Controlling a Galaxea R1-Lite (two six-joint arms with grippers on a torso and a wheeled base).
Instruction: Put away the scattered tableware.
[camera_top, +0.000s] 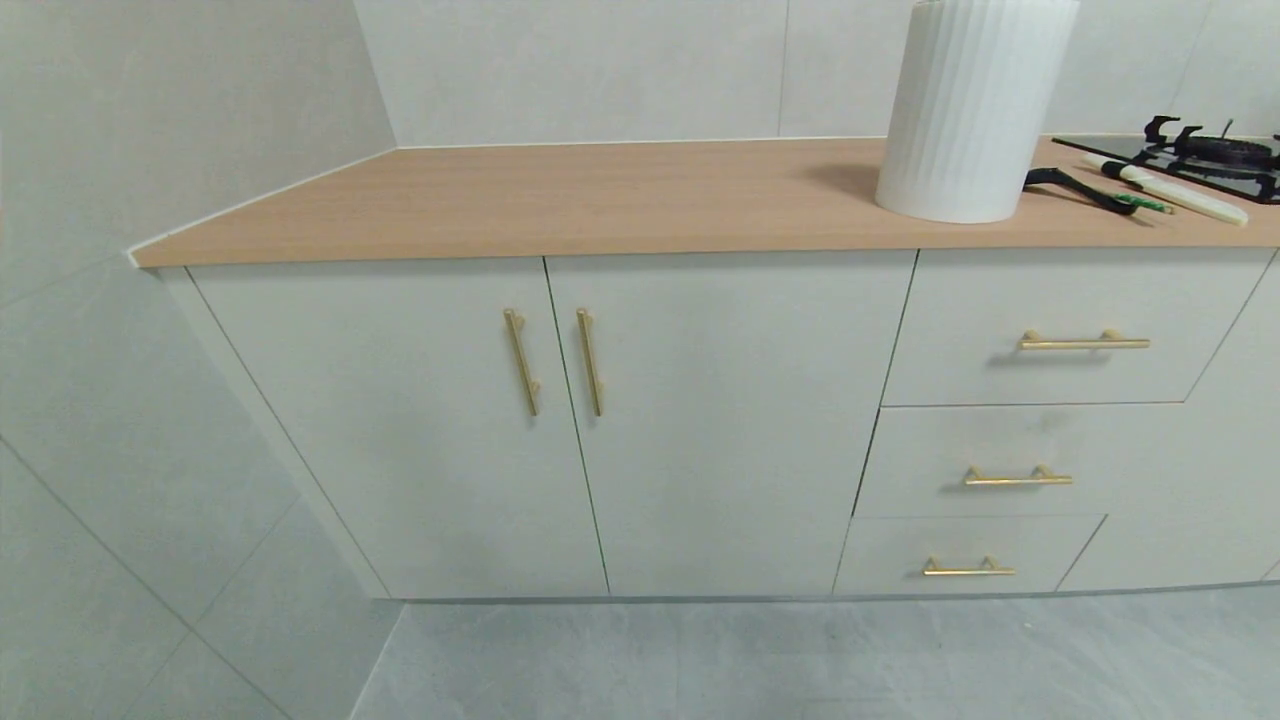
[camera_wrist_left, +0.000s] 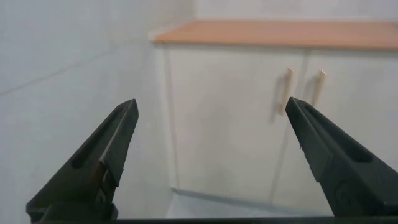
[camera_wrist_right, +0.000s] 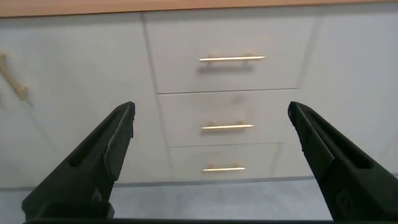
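On the countertop's (camera_top: 560, 195) far right end, head view: the scattered utensils (camera_top: 1120, 190) lie just beside a tall white ribbed holder (camera_top: 965, 110), near the hob (camera_top: 1215, 150). A careless reach could topple that holder or nudge those thin pieces off the edge. Left wrist view: left gripper (camera_wrist_left: 211, 102) spread wide, empty, facing the cupboard doors (camera_wrist_left: 230, 124). Right wrist view: right gripper (camera_wrist_right: 211, 107) gaping as well, facing the drawers (camera_wrist_right: 231, 81); rising from here could clip a drawer handle (camera_wrist_right: 231, 59) or the countertop's lip.

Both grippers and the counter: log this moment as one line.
left gripper open, facing cabinet doors | right gripper open, facing drawers | utensils on countertop beside white ribbed cylinder
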